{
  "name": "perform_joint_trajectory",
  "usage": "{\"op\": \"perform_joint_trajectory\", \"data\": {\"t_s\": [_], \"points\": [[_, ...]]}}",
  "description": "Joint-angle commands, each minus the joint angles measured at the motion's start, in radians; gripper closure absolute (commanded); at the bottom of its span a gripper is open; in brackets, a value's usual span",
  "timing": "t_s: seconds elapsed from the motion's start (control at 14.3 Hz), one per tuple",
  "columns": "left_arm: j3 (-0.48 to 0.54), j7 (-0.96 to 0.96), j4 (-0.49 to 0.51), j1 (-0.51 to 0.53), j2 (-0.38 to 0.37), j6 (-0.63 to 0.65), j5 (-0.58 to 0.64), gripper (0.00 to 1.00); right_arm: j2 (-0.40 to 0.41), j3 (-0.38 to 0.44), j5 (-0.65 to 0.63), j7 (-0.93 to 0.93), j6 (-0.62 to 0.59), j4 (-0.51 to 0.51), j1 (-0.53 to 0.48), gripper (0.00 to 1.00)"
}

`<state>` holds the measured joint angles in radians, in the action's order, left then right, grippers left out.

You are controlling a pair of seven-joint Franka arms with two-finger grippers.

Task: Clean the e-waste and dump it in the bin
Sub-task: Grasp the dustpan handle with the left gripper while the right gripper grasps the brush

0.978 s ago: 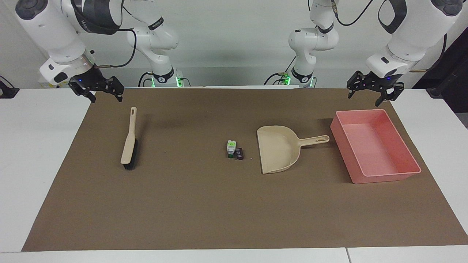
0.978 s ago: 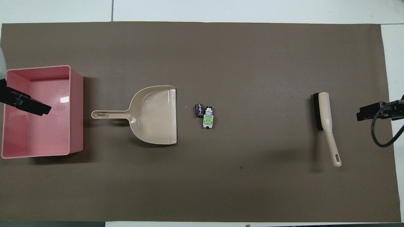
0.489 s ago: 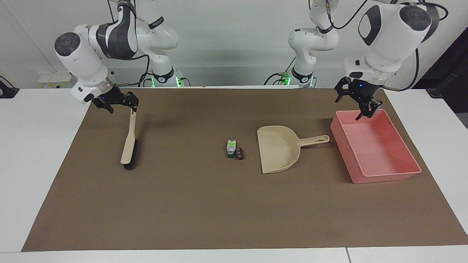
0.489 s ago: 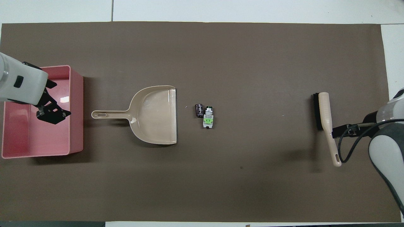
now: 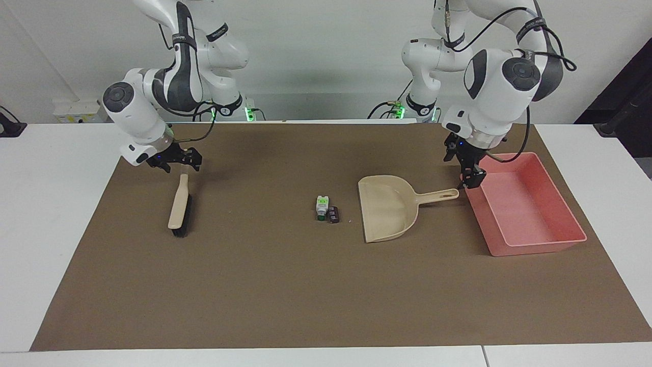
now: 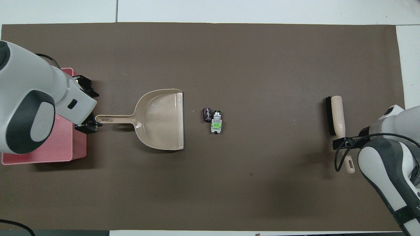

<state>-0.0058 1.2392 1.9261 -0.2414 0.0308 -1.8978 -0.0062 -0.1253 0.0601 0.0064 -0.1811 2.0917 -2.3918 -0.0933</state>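
The e-waste lies mid-mat: a white bit with green marks [image 5: 321,206] [image 6: 216,124] and a dark purple-black block [image 5: 334,214] [image 6: 206,115] touching it. The beige dustpan [image 5: 389,206] [image 6: 162,119] lies beside them, mouth toward them. The pink bin [image 5: 524,204] [image 6: 62,144] stands at the left arm's end. My left gripper [image 5: 469,182] [image 6: 87,127] hangs high above the tip of the dustpan's handle, by the bin's wall. My right gripper [image 5: 182,165] [image 6: 343,142] is open, just over the handle of the beige brush [image 5: 179,209] [image 6: 336,114].
A brown mat [image 5: 285,285] covers most of the white table. The brush lies at the right arm's end, bristles toward the e-waste. The left arm's body hides much of the bin in the overhead view.
Both arms have come down and inward. The left gripper moved from over the bin to the dustpan handle's tip. The right gripper moved from the mat's right edge to over the brush handle.
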Motion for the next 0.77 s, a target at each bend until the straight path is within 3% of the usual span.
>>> {"op": "perform_joint_trajectory", "data": {"t_s": [0.0, 0.28, 0.49, 0.7], "points": [[0.007, 0.01, 0.114, -0.025, 0.001, -0.162, 0.017, 0.03, -0.011, -0.005, 0.014, -0.057, 0.03, -0.035, -0.04, 0.06], [0.007, 0.002, 0.191, -0.041, 0.031, -0.268, 0.017, 0.03, -0.014, -0.005, 0.014, -0.052, 0.047, -0.05, -0.037, 0.16], [0.007, 0.0, 0.278, -0.051, 0.029, -0.401, 0.017, 0.04, -0.019, -0.005, 0.014, -0.063, 0.044, -0.059, -0.031, 0.18], [0.004, -0.013, 0.306, -0.052, 0.021, -0.415, 0.017, 0.04, -0.023, -0.006, 0.014, -0.067, 0.034, -0.067, -0.031, 0.22]]}}
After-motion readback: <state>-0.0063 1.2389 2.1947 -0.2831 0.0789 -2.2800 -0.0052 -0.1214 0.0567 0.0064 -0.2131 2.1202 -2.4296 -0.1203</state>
